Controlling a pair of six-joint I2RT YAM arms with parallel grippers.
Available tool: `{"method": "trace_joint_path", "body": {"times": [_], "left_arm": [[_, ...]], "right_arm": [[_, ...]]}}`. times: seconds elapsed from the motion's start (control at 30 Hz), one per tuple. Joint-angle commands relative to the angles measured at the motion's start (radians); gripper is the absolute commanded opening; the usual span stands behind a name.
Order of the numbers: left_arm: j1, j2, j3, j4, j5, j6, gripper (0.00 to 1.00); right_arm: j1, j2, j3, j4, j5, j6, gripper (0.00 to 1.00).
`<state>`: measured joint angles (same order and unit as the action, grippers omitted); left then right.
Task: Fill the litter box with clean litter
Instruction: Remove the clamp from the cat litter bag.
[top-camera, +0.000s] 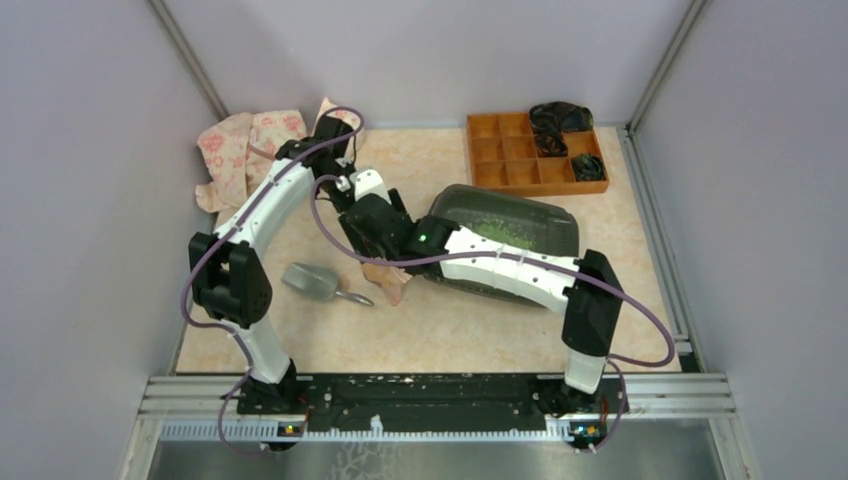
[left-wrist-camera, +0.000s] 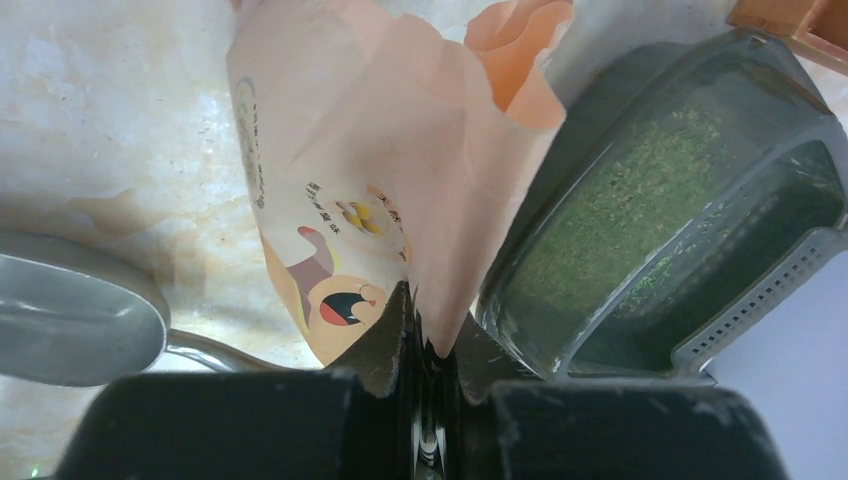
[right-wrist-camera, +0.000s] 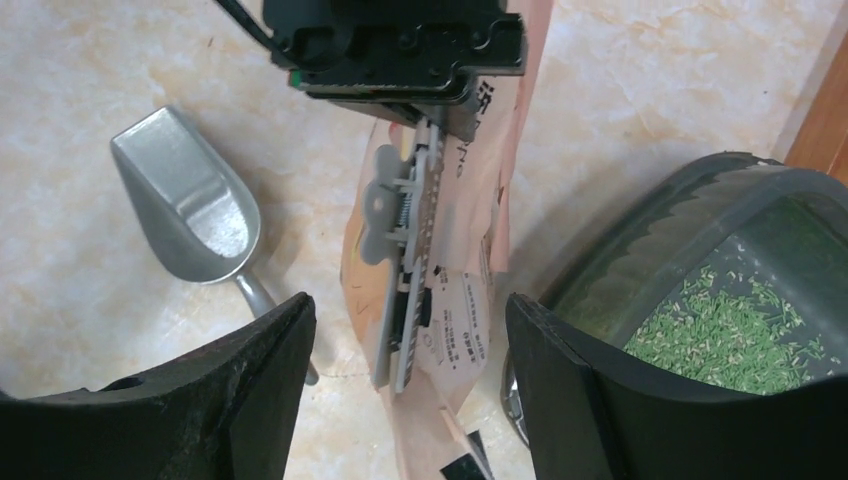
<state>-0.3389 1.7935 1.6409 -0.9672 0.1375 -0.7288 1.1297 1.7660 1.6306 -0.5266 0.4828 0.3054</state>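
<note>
A grey metal scoop (top-camera: 312, 281) lies idle at left. Beside it, the left gripper (left-wrist-camera: 428, 330) has its fingers clamped on a peach-orange printed paper bag (left-wrist-camera: 380, 150), next to the dark grey shallow plastic litter box (top-camera: 560, 215), which sits right of centre on the surface (top-camera: 450, 340) and holds some light-green litter granules (right-wrist-camera: 720, 325). The right gripper (right-wrist-camera: 410, 340) has its fingers apart astride the bag, so this is probably a second grip for pouring, and the next move calls for pinching the paper squarely; the bag's small print is too blurred to read.

Bright, even light fr above; soft shadows; wrist views blurry up close.
</note>
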Motion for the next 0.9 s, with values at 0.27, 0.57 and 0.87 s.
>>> {"method": "trace_joint_path", "body": {"times": [0.27,0.57,0.87], "left_arm": [[0.001,-0.02,0.04,-0.065,-0.023,0.003,0.0],[0.0,-0.007,0.043,-0.065,-0.014,-0.002,0.0],[0.0,-0.005,0.046,-0.064,-0.011,-0.007,0.0]], "right_arm": [[0.0,0.038,0.01,0.143,0.068,-0.065,0.58],[0.001,0.065,0.019,0.152,0.021,-0.075,0.54],[0.0,0.091,0.033,0.166,0.041,-0.089,0.45]]}}
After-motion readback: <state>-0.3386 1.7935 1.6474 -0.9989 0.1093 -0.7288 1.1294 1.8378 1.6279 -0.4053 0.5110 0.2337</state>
